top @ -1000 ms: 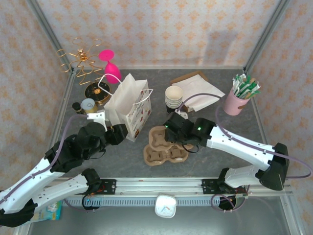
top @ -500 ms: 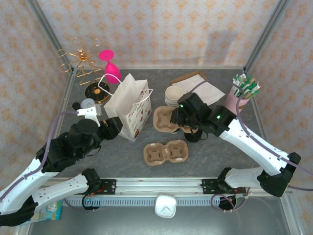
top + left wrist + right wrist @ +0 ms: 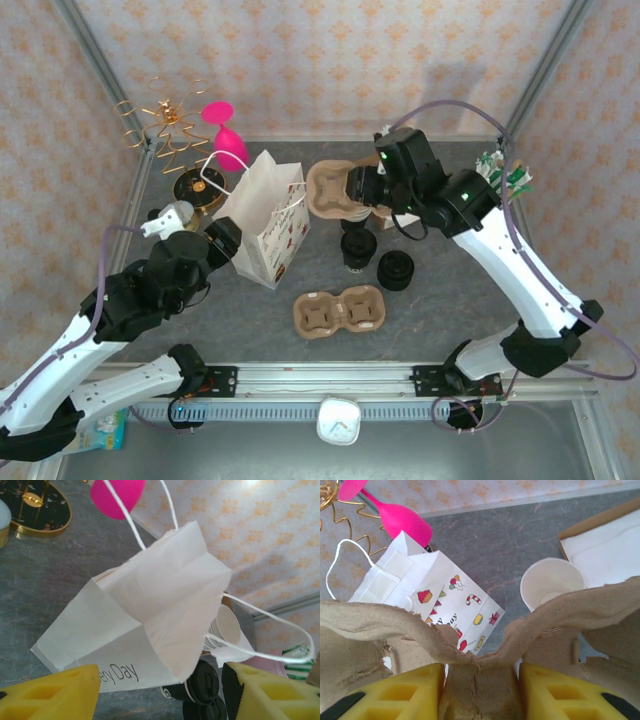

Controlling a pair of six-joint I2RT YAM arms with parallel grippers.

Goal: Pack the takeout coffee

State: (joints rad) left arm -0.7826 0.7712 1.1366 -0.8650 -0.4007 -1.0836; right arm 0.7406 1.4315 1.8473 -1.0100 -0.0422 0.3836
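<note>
Top external view first: the right arm is raised toward 12 o'clock. Its jaws are closed on the middle ridge of a cardboard cup carrier, which hangs above the tabletop.

The coffee, a small cup under a black lid, sits near the middle of the tabletop. It is at 6 o'clock from the lifted carrier and apart from both arms. A loose stack of black lids lies just beside it at 4 o'clock. A second carrier lies flat on the tabletop at 6 o'clock from the coffee.

A white paper bag with string handles stands at 9 o'clock from the coffee. The left arm reaches in from 7 o'clock, and its jaws sit close to the bag's near side. A pink glass is at 11 o'clock, beside a gold wire stand.

From the left wrist, the jaws are spread wide and hold nothing, with one yellow tip at each lower corner. The bag stands straight ahead of them. The coffee peeks out past the bag's lower edge, and I cannot tell whether the two touch.

From the right wrist, the jaws pinch the carrier on both sides of its centre ridge. Beyond it are the bag's printed side and a stack of open cream cups at 1 o'clock. White napkins lie in a cardboard tray further right.
</note>
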